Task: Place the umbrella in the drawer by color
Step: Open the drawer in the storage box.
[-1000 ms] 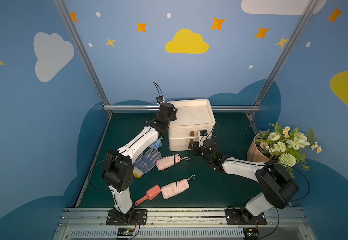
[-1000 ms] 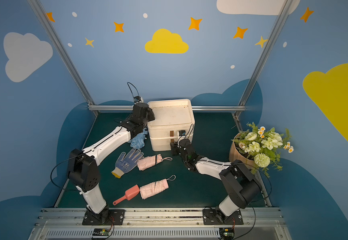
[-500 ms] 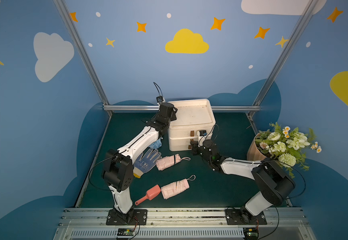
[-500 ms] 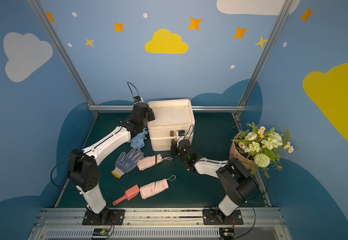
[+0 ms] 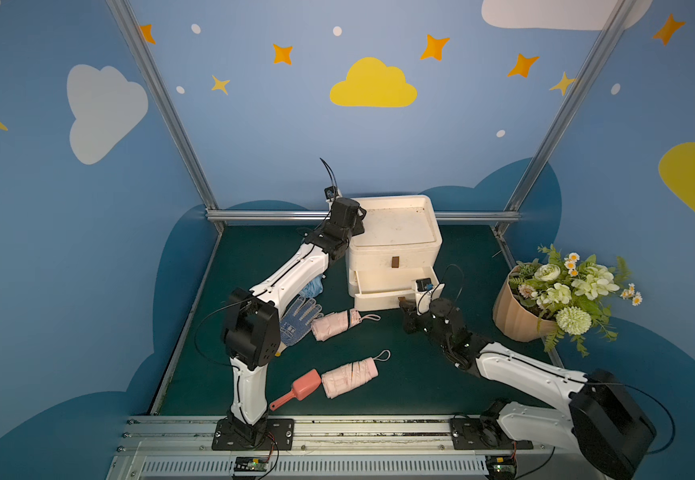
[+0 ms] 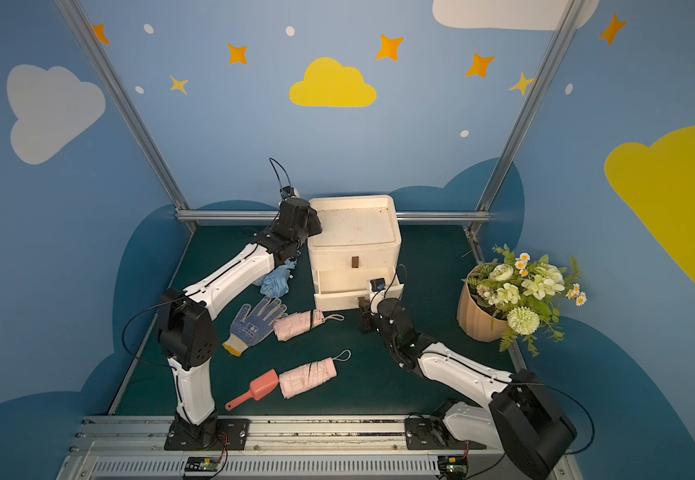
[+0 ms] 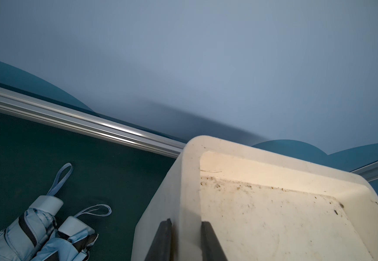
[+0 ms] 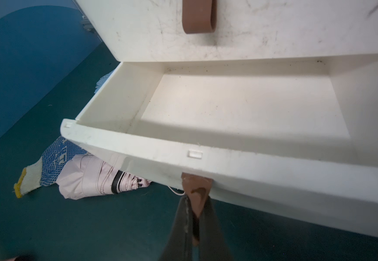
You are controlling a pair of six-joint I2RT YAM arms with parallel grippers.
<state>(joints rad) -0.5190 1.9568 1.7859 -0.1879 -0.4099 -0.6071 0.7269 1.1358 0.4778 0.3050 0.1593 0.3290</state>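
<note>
Pulling the lower drawer (image 8: 152, 144) open is your current step: the right end effector (image 8: 196, 203) is clenched on its brown tab (image 8: 194, 183), and the left end effector (image 7: 185, 228) is grasping the cabinet (image 7: 183, 180) rim. A pink umbrella (image 5: 336, 324) lies on the table (image 5: 420, 374) nearby; next, let go and fetch it.

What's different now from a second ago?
The right gripper closed on the brown tab of the bottom drawer and pulled it out toward the front. The left gripper still clamps the cabinet rim. The far pink umbrella, near pink umbrella, glove and scoop lie where they were.
</note>
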